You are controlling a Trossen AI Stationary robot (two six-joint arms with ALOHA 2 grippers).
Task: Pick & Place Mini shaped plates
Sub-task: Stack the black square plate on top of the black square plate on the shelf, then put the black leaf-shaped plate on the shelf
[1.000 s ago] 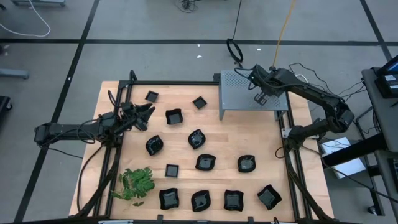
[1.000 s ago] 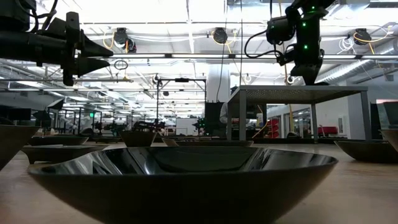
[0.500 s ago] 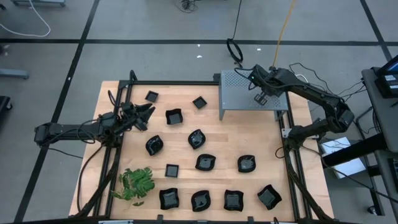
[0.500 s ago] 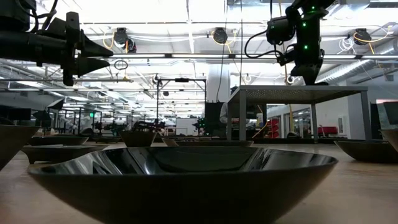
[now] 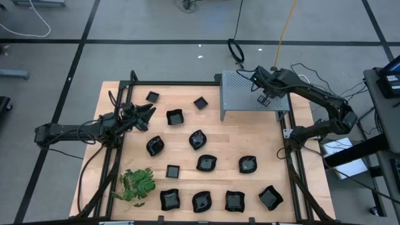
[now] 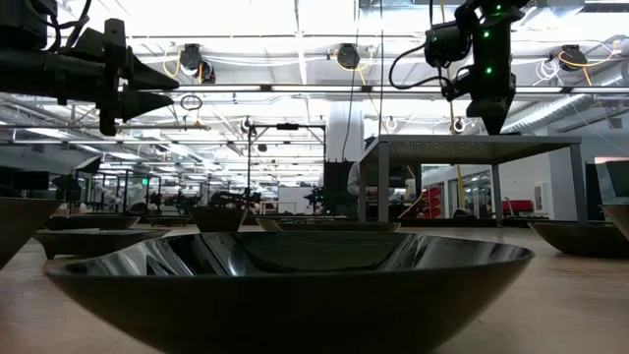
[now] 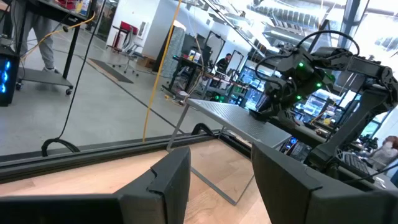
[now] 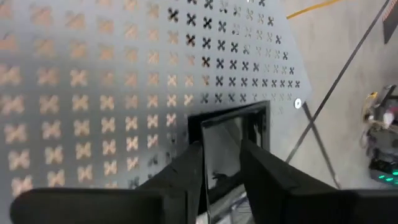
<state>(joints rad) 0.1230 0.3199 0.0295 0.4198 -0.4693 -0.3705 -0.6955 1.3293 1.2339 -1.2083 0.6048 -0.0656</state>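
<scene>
Right end effector [image 5: 263, 98] sits over the top of the grey perforated box [image 5: 244, 106] at the far right of the surface [image 5: 225, 144], tips pointing down just above the box top in the low view. Its fingers [image 8: 186, 171] are parted narrowly and straddle a small square plate [image 8: 231, 146] lying on the box top; can't tell if the pads touch its rim. That plate is glossy black, raised rim, shiny inside that mirrors the room. Left end effector [image 5: 149, 111] hovers above the left part of the surface, fingers [image 7: 171, 180] partly open, nothing between them, aimed toward the box. Nearest to it is a larger square plate [image 5: 174, 117]. The rest of the mini shaped plates are spread over the wooden surface, all glossy black with raised rims, two sizes. Small square ones: far left [image 5: 152, 97], far middle [image 5: 200, 102], and one mid-left [image 5: 172, 170]. Larger rounded or wavy-edged ones: two in the middle [image 5: 154, 145] [image 5: 197, 139], two further toward the near side [image 5: 207, 163] [image 5: 247, 164]. Near edge has a row of four larger plates [image 5: 169, 199] [image 5: 202, 201] [image 5: 234, 200] [image 5: 270, 197], well apart from each other. In the low view one plate [image 6: 295, 280] fills the foreground, a shallow dark bowl shape with a thin rim. A green leafy sprig [image 5: 136, 184] lies at near left, just beside the first plate in that row.
</scene>
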